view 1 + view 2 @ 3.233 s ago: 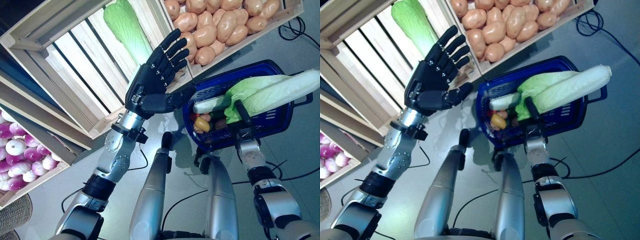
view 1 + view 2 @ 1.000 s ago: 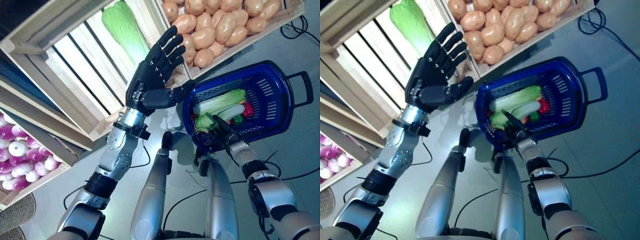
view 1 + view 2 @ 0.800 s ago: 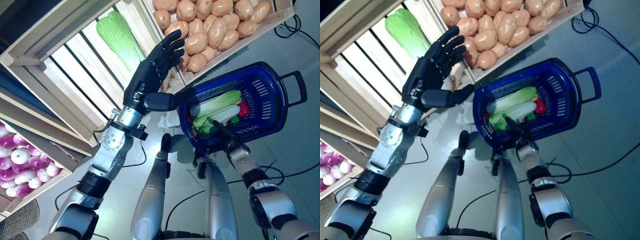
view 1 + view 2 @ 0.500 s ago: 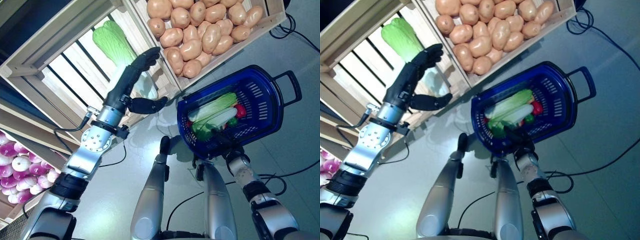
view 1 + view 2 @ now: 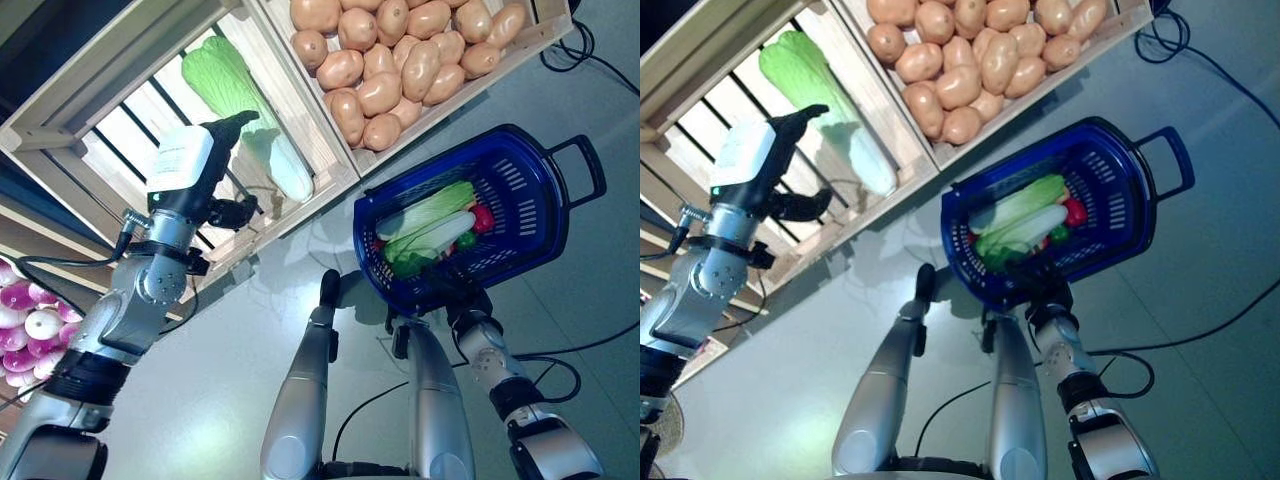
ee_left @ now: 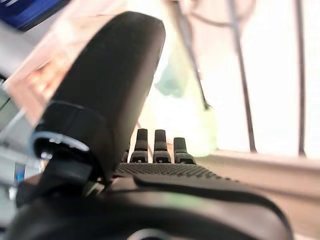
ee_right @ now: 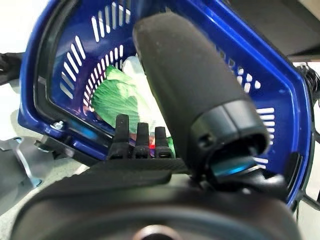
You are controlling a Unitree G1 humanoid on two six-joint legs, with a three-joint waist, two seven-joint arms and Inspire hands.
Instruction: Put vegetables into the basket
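A green-and-white cabbage (image 5: 232,85) lies in a slatted wooden crate (image 5: 100,80). My left hand (image 5: 205,170) reaches into that crate, open, its straight fingers (image 6: 157,145) close to the cabbage's pale end (image 6: 190,115); I cannot tell if they touch it. A blue plastic basket (image 5: 540,160) hangs low on the right, holding two more cabbages, a red vegetable (image 5: 483,218) and a small green one (image 5: 462,240). At the basket's near rim, my right hand (image 5: 452,298) is open; its fingers (image 7: 137,142) reach inside the basket.
A second wooden crate full of brown potatoes (image 5: 400,60) stands right of the cabbage crate. Purple and white onions (image 5: 25,320) fill a lower crate at the far left. Grey floor lies beneath.
My left hand has swung left from beside the basket into the cabbage crate, turning its back to the camera. The long cabbage that stuck out of the basket now lies inside.
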